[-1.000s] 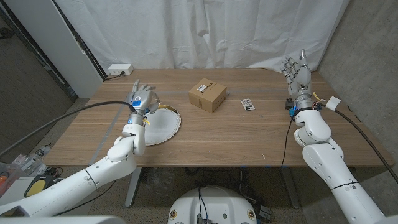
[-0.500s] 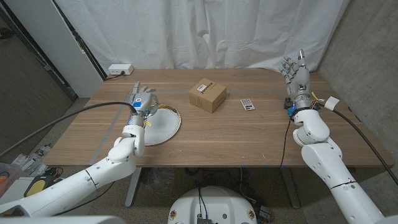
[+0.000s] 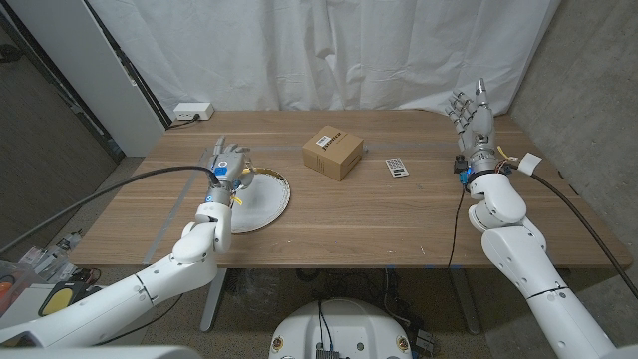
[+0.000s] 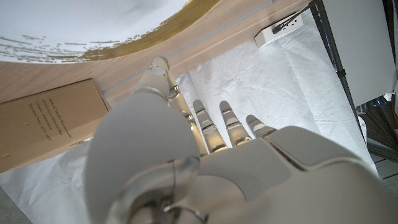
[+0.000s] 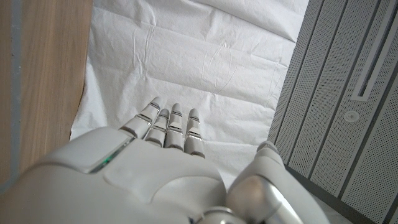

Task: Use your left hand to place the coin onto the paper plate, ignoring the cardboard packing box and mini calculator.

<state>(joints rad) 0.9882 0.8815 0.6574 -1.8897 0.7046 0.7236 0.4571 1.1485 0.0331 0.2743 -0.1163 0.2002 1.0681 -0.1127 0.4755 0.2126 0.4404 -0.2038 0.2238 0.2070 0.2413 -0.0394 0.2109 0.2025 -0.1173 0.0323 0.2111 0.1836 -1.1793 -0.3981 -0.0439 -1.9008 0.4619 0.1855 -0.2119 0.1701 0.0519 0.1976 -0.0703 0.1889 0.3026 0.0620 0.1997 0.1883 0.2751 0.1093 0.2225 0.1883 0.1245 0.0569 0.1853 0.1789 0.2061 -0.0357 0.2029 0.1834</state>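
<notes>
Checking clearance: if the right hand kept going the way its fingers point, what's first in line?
Likely nothing on the table: the right hand points up and away, toward the white curtain. Depth unclear.

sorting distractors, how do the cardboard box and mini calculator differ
The cardboard packing box is brown, tall and bulky; the mini calculator is pale with dark keys, thin, lying flat and far smaller. The box bears a white label. Both sit on the wooden table, touched by neither hand.

White, rounded arms with black cables trailing — silvery left hand, right hand, blue at the wrists.
</notes>
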